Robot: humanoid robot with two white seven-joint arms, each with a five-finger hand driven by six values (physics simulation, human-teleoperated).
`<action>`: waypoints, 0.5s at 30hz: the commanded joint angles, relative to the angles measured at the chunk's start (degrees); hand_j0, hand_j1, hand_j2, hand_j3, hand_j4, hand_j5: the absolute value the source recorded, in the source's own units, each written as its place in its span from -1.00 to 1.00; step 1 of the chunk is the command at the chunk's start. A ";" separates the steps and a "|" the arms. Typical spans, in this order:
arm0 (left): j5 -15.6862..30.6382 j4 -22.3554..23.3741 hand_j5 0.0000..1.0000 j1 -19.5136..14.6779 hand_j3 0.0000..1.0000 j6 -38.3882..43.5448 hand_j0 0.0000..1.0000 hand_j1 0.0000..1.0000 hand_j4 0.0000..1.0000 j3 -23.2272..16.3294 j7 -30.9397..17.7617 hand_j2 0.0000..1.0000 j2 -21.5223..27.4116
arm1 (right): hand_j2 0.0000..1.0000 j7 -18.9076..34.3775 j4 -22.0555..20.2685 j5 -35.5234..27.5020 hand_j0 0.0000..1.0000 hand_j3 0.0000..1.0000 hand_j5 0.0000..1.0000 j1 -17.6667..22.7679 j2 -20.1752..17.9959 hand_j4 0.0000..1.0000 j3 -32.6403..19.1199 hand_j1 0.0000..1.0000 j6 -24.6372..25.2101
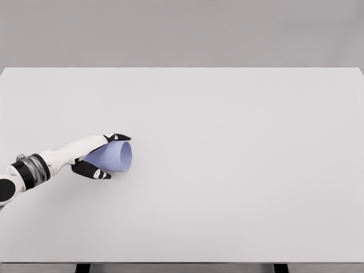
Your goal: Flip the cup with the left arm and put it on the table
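Pale blue-lilac smooth tapered cup [116, 156] lies tipped on its side, wide open mouth facing right, narrower base tucked into the hand. It sits over the left part of the bench, roughly mid-depth; contact with the surface unclear. Left hand [96, 157], white with black fingertips, is wrapped around the cup: one black-tipped finger [118, 137] over the top rim, other dark fingers [91, 170] under the lower side. White left arm [42, 164] with a black and grey wrist band enters from the lower left edge. Large plain white flat bench [239, 170] fills most of the view; grey wall [182, 31] behind. Two dark bench legs show at the bottom edge.
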 commanded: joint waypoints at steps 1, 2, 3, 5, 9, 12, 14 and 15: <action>-0.81 0.07 0.63 0.00 0.63 0.17 0.63 0.63 0.63 -0.17 -0.28 0.63 0.02 | 1.00 0.01 0.01 0.01 1.00 1.00 1.00 0.00 0.00 1.00 0.01 1.00 0.00; -0.81 0.07 0.60 0.09 0.60 0.17 0.60 0.60 0.60 -0.17 -0.28 0.60 0.02 | 1.00 0.01 0.01 0.01 1.00 1.00 1.00 0.00 0.00 1.00 0.01 1.00 0.00; -0.81 0.07 0.56 0.09 0.56 0.17 0.56 0.56 0.56 -0.17 -0.36 0.56 0.11 | 1.00 0.01 0.01 0.01 1.00 1.00 1.00 0.00 0.00 1.00 0.01 1.00 0.00; -0.63 0.07 0.56 -0.09 0.56 0.17 0.56 0.56 0.56 -0.09 -0.28 0.56 0.11 | 1.00 0.01 0.01 0.01 1.00 1.00 1.00 0.00 0.00 1.00 0.01 1.00 0.00; -0.11 0.07 0.56 -0.53 0.56 0.17 0.56 0.56 0.56 0.44 -0.19 0.56 0.11 | 1.00 0.01 0.01 0.01 1.00 1.00 1.00 0.00 0.00 1.00 0.01 1.00 0.00; 0.25 0.07 0.58 -0.70 0.58 0.08 0.58 0.58 0.58 0.71 -0.10 0.58 0.11 | 1.00 0.01 0.01 0.01 1.00 1.00 1.00 0.00 0.00 1.00 0.01 1.00 0.00; 0.33 0.07 0.58 -0.79 0.58 0.00 0.58 0.58 0.58 1.23 -0.10 0.58 0.11 | 1.00 0.01 0.01 0.01 1.00 1.00 1.00 0.00 0.00 1.00 0.01 1.00 0.00; 0.42 0.07 0.58 -0.79 0.58 -0.27 0.58 0.58 0.58 1.41 -0.01 0.58 -0.06 | 1.00 0.01 0.01 0.01 1.00 1.00 1.00 0.00 0.00 1.00 0.01 1.00 0.00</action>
